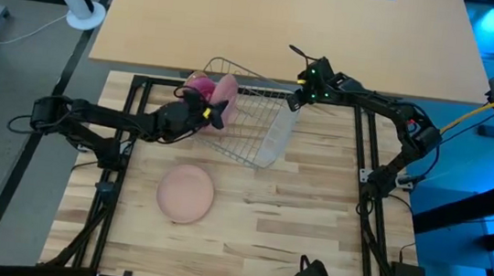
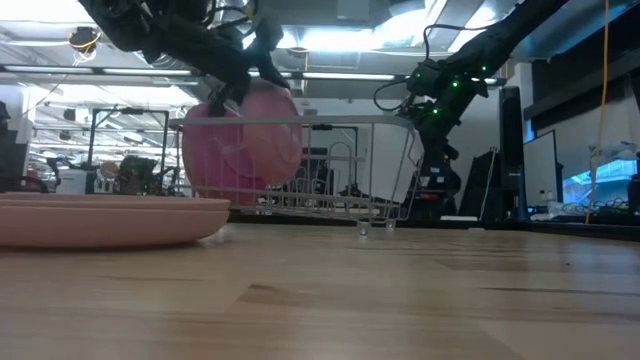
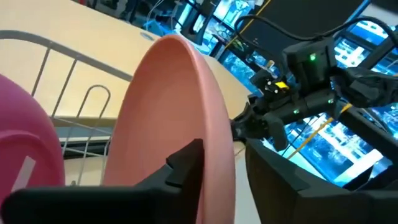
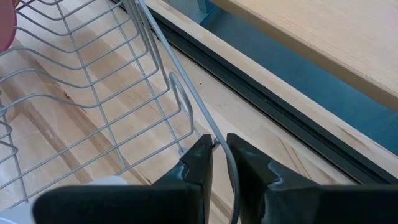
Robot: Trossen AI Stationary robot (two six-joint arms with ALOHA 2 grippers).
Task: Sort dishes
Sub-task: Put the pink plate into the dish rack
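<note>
While the wire rack (image 1: 250,111) sits at upper centre of the high view, near the far edge of the counter (image 1: 294,216), two plates stand on edge in its left end: a bright magenta plate (image 1: 199,86) and, just beside it toward the rack's middle, a pale pink plate (image 1: 225,93). Low view shows both upright behind the rack's front rail, upper left of frame. A translucent cup (image 1: 277,134) hangs at the rack's right side.

Third dish, the tan-orange plate (image 1: 186,193), lies flat on the counter at lower left of centre in the high view, well apart from the rack and from both arms; in the low view it fills the left edge.

Left claw (image 1: 213,113) reaches in from the left and is opening around the pale pink plate's rim; the left wrist view shows one dark finger (image 3: 180,165) pressed against the plate's near face, the magenta plate just beyond.

Right claw (image 4: 219,149) is at the rack's far right corner, fingers nearly together and pinching the rack's top wire, which runs between the tips in the right wrist view. Rack wires stand between this claw and the plates.
</note>
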